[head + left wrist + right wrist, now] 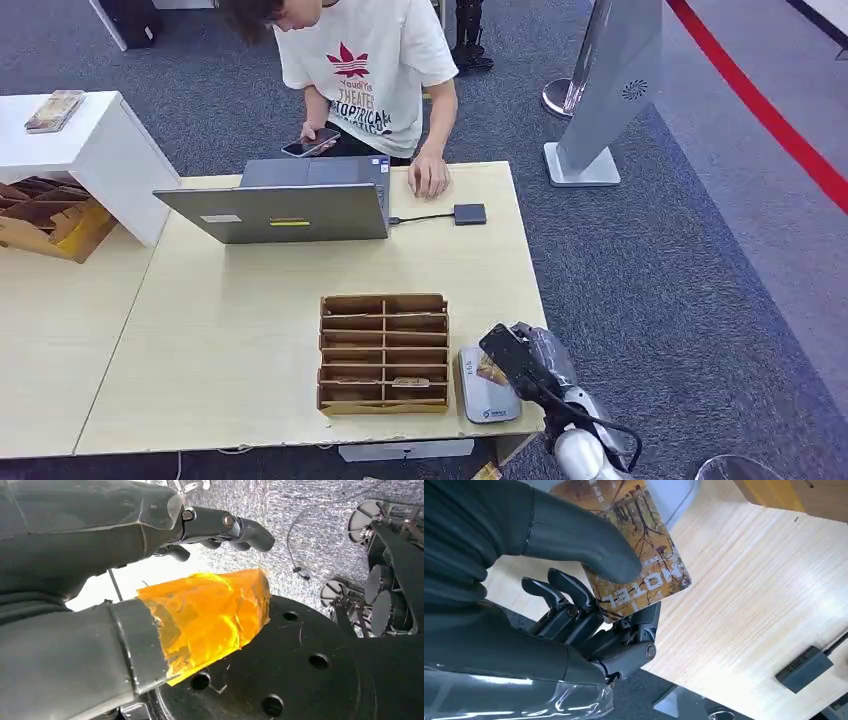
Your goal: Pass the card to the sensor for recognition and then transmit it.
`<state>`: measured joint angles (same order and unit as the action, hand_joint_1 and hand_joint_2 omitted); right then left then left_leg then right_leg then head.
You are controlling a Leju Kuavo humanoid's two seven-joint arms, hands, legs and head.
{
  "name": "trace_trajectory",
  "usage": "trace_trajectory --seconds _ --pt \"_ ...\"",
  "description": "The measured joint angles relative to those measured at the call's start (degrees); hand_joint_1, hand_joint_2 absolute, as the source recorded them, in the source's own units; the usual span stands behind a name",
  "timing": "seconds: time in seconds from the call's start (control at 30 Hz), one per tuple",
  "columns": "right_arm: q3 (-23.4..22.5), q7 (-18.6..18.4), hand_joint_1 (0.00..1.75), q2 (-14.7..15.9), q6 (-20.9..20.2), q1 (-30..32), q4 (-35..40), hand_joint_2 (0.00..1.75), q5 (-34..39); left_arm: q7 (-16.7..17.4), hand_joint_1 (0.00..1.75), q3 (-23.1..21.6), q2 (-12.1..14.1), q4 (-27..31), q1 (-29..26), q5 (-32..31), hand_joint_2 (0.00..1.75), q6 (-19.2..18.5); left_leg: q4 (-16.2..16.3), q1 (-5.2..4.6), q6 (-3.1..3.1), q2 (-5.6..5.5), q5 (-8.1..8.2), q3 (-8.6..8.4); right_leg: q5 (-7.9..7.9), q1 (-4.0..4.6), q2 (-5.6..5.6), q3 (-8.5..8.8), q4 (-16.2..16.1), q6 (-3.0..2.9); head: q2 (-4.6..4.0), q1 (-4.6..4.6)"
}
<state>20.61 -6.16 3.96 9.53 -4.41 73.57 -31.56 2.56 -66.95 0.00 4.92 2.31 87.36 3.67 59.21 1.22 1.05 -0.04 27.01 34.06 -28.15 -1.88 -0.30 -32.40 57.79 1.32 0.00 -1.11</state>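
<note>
Clamped between the thumb and the dark fingers (pixel 574 607) of the right hand (pixel 589 600) is the card (pixel 639 555), a brown-and-gold hotel card with a tree printed on it. It is pinched by one short end, and most of its face projects beyond the fingertips. Just beneath those fingertips, on the near corner of the desk (pixel 230 330), lies the sensor (pixel 487 392), a flat grey pad; the card is held over or against it, and contact cannot be made out. Beside the sensor, away from the desk edge, stands a brown cardboard organiser (pixel 384 352) with rows of slots.

The recognition step is judged to be in hand: the card is being presented to the sensor. Next, the card would need to be kept flat and close over the pad until read, then carried off for handing on, with the pinch kept firm.

The left hand (pixel 150 560) hangs low over the robot's base, its fingers loosely curled and apart, with nothing held.
</note>
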Motion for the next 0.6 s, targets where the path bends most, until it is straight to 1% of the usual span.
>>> trace_trajectory --seconds 0.6 --pt "0.0 -0.9 1.75 0.0 -0.3 -0.3 -1.1 1.75 -1.3 0.2 0.00 0.0 0.0 0.0 0.0 0.0 0.00 0.0 0.0 0.00 0.00 0.00 0.00 -0.01 0.00 0.00 0.00 0.01 0.0 0.00 0.00 0.00"
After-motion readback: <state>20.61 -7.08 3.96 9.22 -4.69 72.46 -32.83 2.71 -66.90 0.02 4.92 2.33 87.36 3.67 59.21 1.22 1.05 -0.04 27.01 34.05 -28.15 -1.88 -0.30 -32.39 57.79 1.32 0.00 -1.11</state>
